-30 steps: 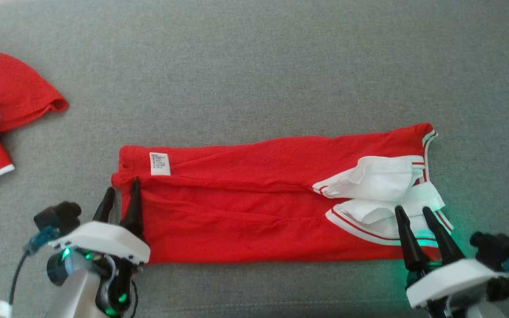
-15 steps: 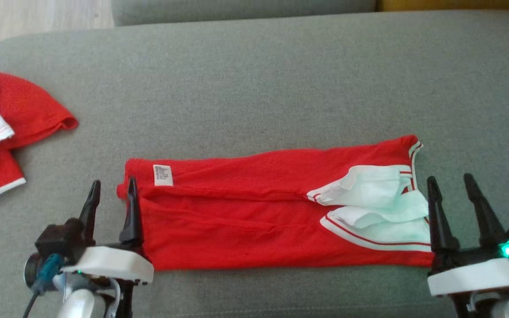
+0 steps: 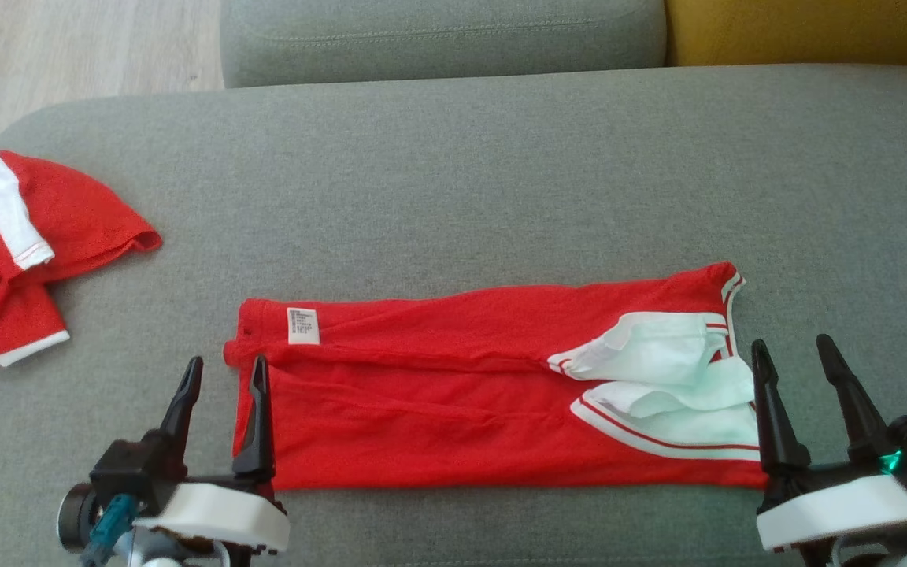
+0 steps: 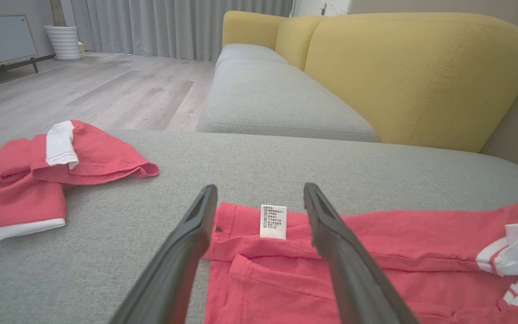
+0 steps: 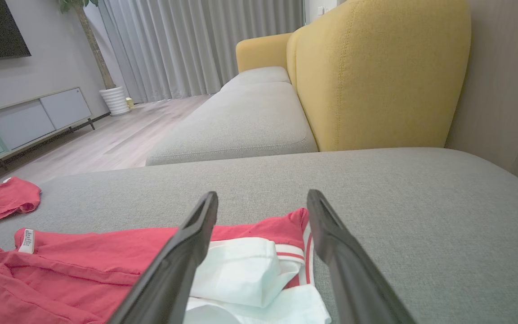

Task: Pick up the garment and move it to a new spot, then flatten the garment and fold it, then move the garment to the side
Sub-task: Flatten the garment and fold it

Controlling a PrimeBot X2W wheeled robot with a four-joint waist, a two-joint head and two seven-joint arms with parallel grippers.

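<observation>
A red garment (image 3: 461, 394) with white trim lies folded into a long strip on the grey sofa seat (image 3: 453, 181). Its white care label (image 3: 303, 325) faces up at the left end and the white collar (image 3: 658, 370) sits at the right end. My left gripper (image 3: 225, 366) is open at the strip's left edge, one finger over the fabric, holding nothing. My right gripper (image 3: 792, 346) is open just off the right end. The left wrist view shows the garment (image 4: 331, 261) and label (image 4: 273, 221) between its fingers. In the right wrist view the collar (image 5: 245, 270) lies below the open fingers.
A second red and white garment (image 3: 20, 252) lies crumpled at the seat's left edge, also in the left wrist view (image 4: 38, 175). A further grey cushion (image 3: 438, 35) and a yellow backrest (image 3: 808, 27) lie beyond. Wooden floor (image 3: 68, 47) shows at the far left.
The camera has tilted up, bringing the far cushion and floor into view. Both grippers have stayed open and drawn back off the garment's ends; the right one moved right, clear of the collar.
</observation>
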